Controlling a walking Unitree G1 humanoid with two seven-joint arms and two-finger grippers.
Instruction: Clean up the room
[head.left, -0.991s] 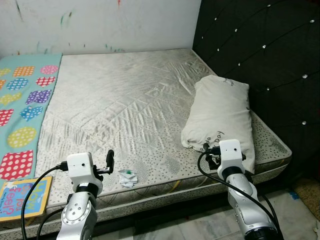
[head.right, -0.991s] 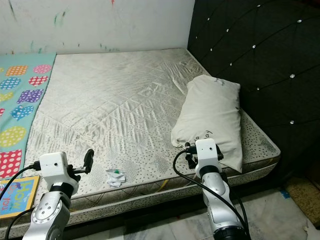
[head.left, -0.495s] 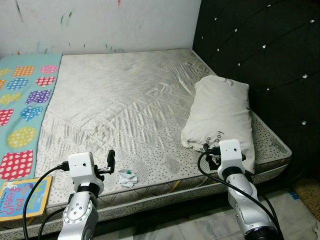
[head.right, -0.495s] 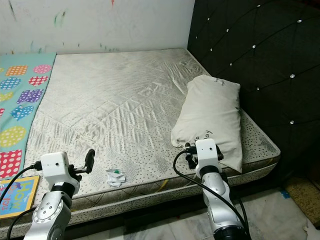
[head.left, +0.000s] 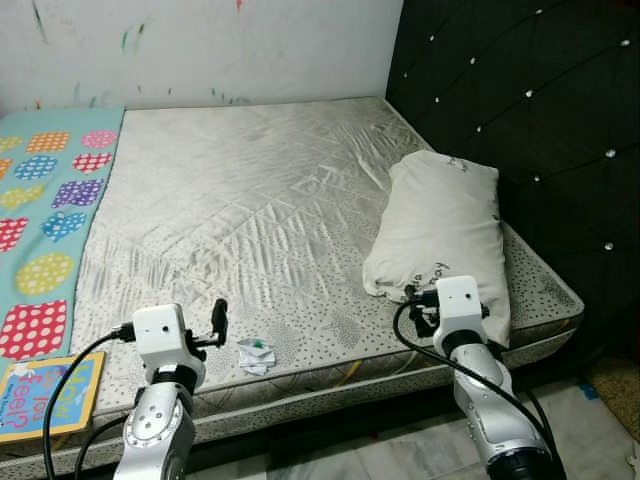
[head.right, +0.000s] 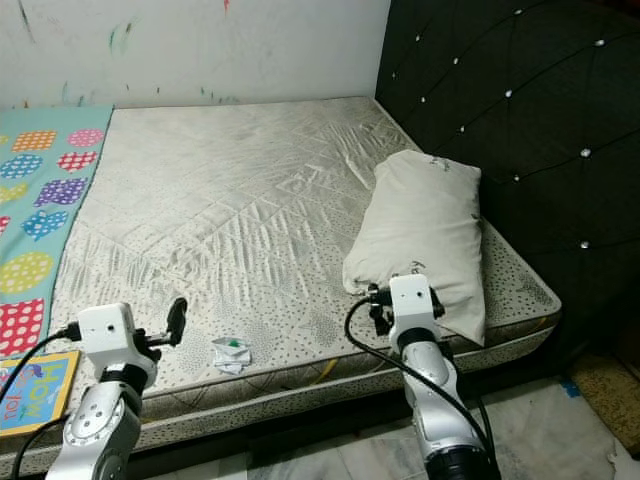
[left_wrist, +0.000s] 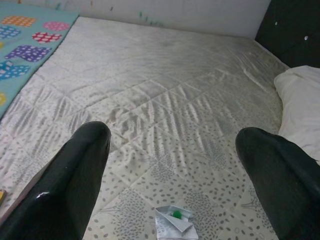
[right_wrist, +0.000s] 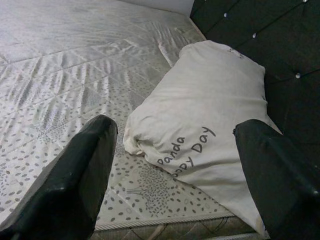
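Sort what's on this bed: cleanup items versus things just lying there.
For the cleanup:
- small crumpled white paper scrap with a green spot
- colourful children's book at the mattress edge
- white printed pillow

Just there:
- grey quilted mattress
- teal dotted blanket
- black tufted headboard

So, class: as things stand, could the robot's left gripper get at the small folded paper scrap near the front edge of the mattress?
Probably yes. The left gripper is open, and the paper scrap lies on the mattress just ahead of it, nothing between.

Satiny quilted cloth mattress (head.left: 240, 210), matt cloth pillow (head.left: 440, 225), crumpled paper scrap (head.left: 255, 355), tufted dark headboard (head.left: 520, 110).
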